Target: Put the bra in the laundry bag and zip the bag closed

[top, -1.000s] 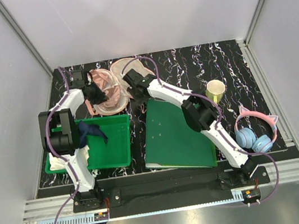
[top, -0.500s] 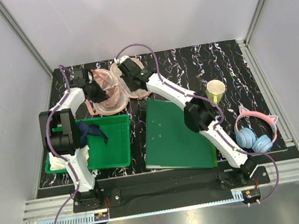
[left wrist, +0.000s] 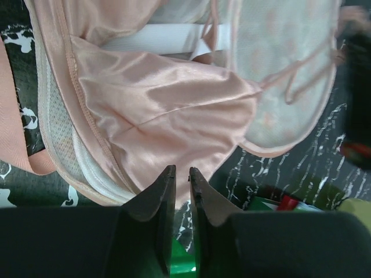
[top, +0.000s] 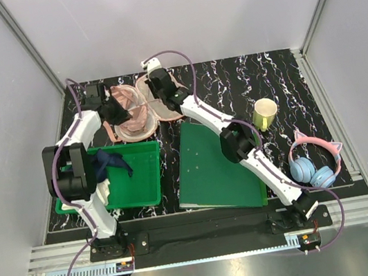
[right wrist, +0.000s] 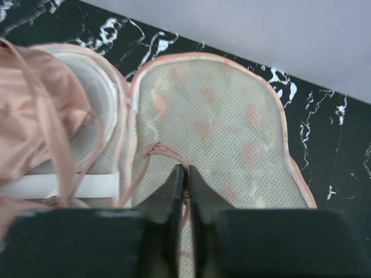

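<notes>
Pink bra (top: 130, 106) lies heaped in the open laundry bag (top: 169, 112) at the far left of the table (top: 231, 81), seen from above. Left wrist view: left gripper (left wrist: 178, 171) hovers empty by the bra's satin edge. Right wrist view: right gripper (right wrist: 185, 169) clamps its thin strap (right wrist: 155, 152) over the bag's mesh half.

The peach laundry bag (right wrist: 232, 127) is laid open in two halves beyond the green bin (top: 141, 180); the shiny pink bra (left wrist: 168, 110) is bunched in the nearer half.
</notes>
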`<state>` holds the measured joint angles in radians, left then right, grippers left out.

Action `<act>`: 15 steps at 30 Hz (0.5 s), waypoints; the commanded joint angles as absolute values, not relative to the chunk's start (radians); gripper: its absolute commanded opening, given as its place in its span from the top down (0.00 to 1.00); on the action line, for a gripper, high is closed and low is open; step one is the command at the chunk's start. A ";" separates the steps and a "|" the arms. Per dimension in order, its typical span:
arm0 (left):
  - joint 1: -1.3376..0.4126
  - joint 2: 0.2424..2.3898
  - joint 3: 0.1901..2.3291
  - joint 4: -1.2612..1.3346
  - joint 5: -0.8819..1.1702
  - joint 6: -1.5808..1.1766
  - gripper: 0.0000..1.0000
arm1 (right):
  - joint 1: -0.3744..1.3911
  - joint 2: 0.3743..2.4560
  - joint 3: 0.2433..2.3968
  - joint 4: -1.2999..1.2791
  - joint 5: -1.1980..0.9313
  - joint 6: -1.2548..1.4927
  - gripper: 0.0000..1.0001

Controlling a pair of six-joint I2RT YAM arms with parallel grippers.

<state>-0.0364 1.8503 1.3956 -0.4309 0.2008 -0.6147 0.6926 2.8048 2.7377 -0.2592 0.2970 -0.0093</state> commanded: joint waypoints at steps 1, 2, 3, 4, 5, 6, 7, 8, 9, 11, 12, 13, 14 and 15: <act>-0.038 1.773 1.384 -0.410 0.187 -0.623 0.80 | 0.675 2.789 2.740 -0.117 0.238 -0.013 0.67; -0.040 1.773 1.384 -0.411 0.189 -0.623 0.78 | 0.675 2.754 2.720 -0.150 0.194 -0.006 0.34; -0.038 1.775 1.391 -0.411 0.192 -0.623 0.75 | 0.676 2.731 2.676 -0.176 0.186 -0.006 0.23; -0.038 1.781 1.396 -0.411 0.198 -0.614 0.73 | 0.675 2.705 2.654 -0.208 0.181 0.047 0.19; -0.038 1.792 1.402 -0.411 0.202 -0.606 0.72 | 0.675 2.674 2.629 -0.274 0.175 0.063 0.16; -0.038 1.801 1.408 -0.413 0.202 -0.591 0.72 | 0.675 2.604 2.561 -0.296 0.178 0.078 0.12; -0.038 1.808 1.426 -0.417 0.201 -0.586 0.72 | 0.672 2.565 2.518 -0.308 0.173 0.113 0.09; -0.037 1.824 1.431 -0.419 0.201 -0.584 0.72 | 0.663 2.527 2.481 -0.342 0.144 0.129 0.07; -0.037 1.831 1.439 -0.417 0.204 -0.581 0.72 | 0.658 2.470 2.441 -0.372 0.132 0.144 0.04; -0.037 1.853 1.451 -0.419 0.212 -0.575 0.73 | 0.644 2.406 2.409 -0.452 0.100 0.170 0.00; -0.037 1.855 1.450 -0.420 0.203 -0.584 0.73 | 0.626 2.390 2.384 -0.481 0.103 0.184 0.00; -0.038 1.856 1.447 -0.417 0.199 -0.587 0.74 | 0.612 2.375 2.373 -0.504 0.104 0.225 0.00; -0.037 1.861 1.448 -0.414 0.199 -0.591 0.74 | 0.595 2.353 2.358 -0.530 0.083 0.250 0.00; -0.037 1.865 1.450 -0.414 0.202 -0.597 0.74 | 0.547 2.349 2.324 -0.534 0.059 0.277 0.00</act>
<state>-0.0364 1.8450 1.4094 -0.4274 0.2016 -0.5991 0.6525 2.5164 2.3703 -0.4541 0.1299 0.1497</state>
